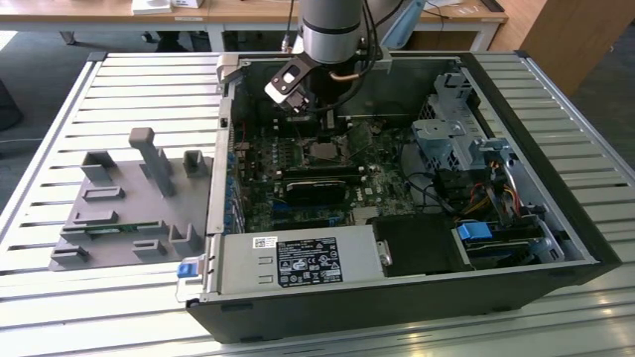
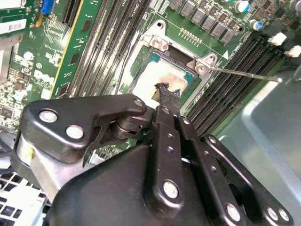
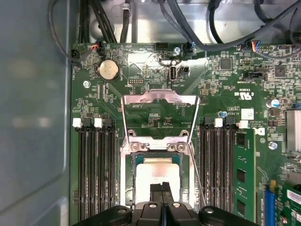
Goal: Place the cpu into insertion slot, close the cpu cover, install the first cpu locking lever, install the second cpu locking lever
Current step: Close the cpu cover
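The gripper (image 3: 161, 188) has its fingers pressed together, holding nothing, tips just over the cpu (image 3: 153, 170). The arm (image 1: 332, 30) reaches steeply down into the open computer case (image 1: 397, 297). The cpu lies flat in its socket on the motherboard (image 3: 94, 89). The cpu cover (image 3: 160, 98) stands hinged up; one locking lever (image 2: 244, 75) sticks out free. Memory slots (image 3: 96, 165) flank the socket

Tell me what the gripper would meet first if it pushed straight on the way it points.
Most likely the cpu, lying in its socket right ahead of the shut gripper. The cpu cover stands raised, out of that line. How much gap is left is unclear.
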Tool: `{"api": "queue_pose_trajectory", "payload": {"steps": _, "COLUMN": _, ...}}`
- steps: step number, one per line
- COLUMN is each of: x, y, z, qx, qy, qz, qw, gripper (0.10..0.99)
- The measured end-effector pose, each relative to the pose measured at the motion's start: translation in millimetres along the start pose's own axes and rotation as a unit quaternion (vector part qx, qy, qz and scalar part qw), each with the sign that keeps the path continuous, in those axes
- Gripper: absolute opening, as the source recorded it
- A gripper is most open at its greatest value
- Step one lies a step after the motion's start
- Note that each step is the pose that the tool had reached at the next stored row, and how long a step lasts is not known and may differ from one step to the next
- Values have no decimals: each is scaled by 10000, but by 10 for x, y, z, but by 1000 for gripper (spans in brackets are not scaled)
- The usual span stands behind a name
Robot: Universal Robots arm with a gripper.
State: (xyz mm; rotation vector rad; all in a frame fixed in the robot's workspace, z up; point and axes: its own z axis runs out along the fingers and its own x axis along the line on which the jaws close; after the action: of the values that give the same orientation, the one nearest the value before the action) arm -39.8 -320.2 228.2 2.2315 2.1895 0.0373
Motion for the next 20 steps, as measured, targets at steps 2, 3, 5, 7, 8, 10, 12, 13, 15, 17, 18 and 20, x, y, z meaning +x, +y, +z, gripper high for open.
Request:
{"api": "queue_pose_trajectory", "payload": {"steps": 2, "x": 0, "y": 1, "z": -42, "qx": 1, "qy": -1, "qz": 0, "qw": 10000, "gripper": 118}}
{"api": "queue_pose_trajectory", "payload": {"steps": 3, "x": 0, "y": 2, "z": -65, "qx": 0, "qy": -1, "qz": 0, "qw": 10000, "gripper": 118}}
{"api": "queue_pose_trajectory", "payload": {"steps": 5, "x": 1, "y": 3, "z": -121, "qx": 0, "qy": -3, "qz": 0, "qw": 10000, "gripper": 118}}
{"api": "queue_pose_trajectory", "payload": {"steps": 7, "x": 1, "y": 5, "z": -175, "qx": 0, "qy": -4, "qz": 0, "qw": 10000, "gripper": 118}}
{"api": "queue_pose_trajectory", "payload": {"steps": 8, "x": 1, "y": 6, "z": -199, "qx": 0, "qy": -5, "qz": 0, "qw": 10000, "gripper": 118}}
{"api": "queue_pose_trajectory", "payload": {"steps": 10, "x": 1, "y": 7, "z": -235, "qx": 0, "qy": -10, "qz": -1, "qw": 10000, "gripper": 118}}
{"api": "queue_pose_trajectory", "payload": {"steps": 12, "x": 2, "y": 7, "z": -235, "qx": -1, "qy": -14, "qz": -1, "qw": 10000, "gripper": 118}}
{"api": "queue_pose_trajectory", "payload": {"steps": 13, "x": 0, "y": 6, "z": -236, "qx": 0, "qy": -16, "qz": -1, "qw": 10000, "gripper": 118}}
{"api": "queue_pose_trajectory", "payload": {"steps": 15, "x": -7, "y": 6, "z": -236, "qx": 0, "qy": -17, "qz": -1, "qw": 10000, "gripper": 118}}
{"api": "queue_pose_trajectory", "payload": {"steps": 17, "x": -20, "y": 6, "z": -236, "qx": 0, "qy": -16, "qz": -1, "qw": 10000, "gripper": 118}}
{"api": "queue_pose_trajectory", "payload": {"steps": 18, "x": -25, "y": 7, "z": -236, "qx": 0, "qy": -16, "qz": -1, "qw": 10000, "gripper": 118}}
{"api": "queue_pose_trajectory", "payload": {"steps": 20, "x": -27, "y": 8, "z": -235, "qx": -1, "qy": -16, "qz": 0, "qw": 10000, "gripper": 118}}
